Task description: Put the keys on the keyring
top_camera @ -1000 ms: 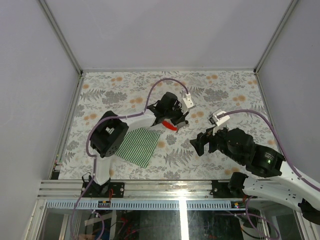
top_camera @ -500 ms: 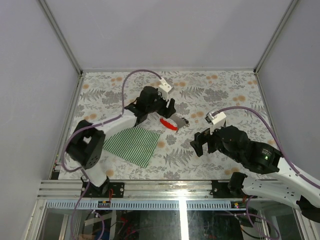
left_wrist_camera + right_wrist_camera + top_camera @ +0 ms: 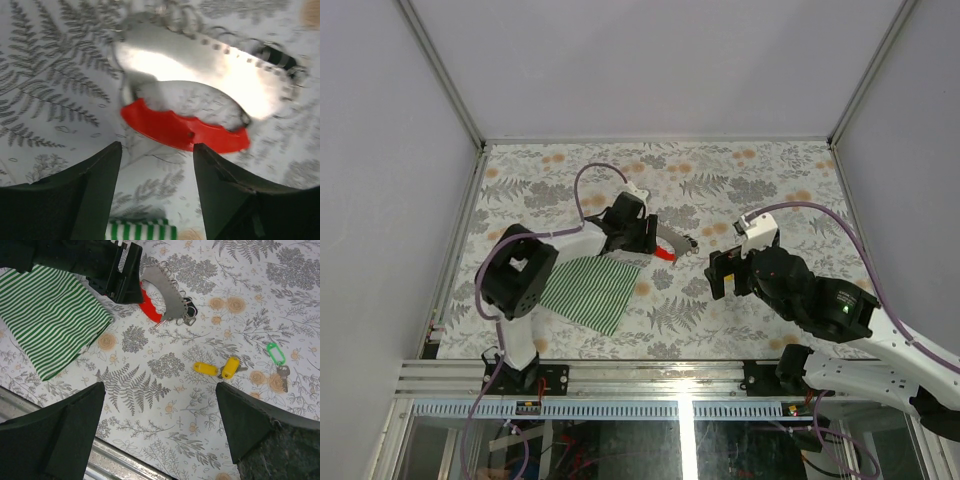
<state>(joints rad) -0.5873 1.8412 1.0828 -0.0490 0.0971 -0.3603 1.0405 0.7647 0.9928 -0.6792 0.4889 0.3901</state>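
The keyring (image 3: 185, 133) lies on the floral tabletop: a red curved tag under a grey curved plate (image 3: 200, 75) with small wire loops along its edge. My left gripper (image 3: 157, 165) is open just short of the red tag, with nothing between its fingers. In the top view the keyring (image 3: 666, 252) sits right of the left gripper (image 3: 648, 238). The right wrist view shows the keyring (image 3: 149, 307), two yellow-tagged keys (image 3: 206, 368) and a green-tagged key (image 3: 275, 353) lying apart from it. My right gripper (image 3: 160, 405) hangs wide open above bare table.
A green-and-white striped cloth (image 3: 590, 290) lies at the front left, just in front of the left gripper (image 3: 117, 275). The metal rail of the table's near edge (image 3: 120, 465) shows below the right gripper.
The left gripper opened and let go of the keyring, drew back to the left, then came close to it again. The right gripper opened a little wider and shifted slightly farther from the near edge.
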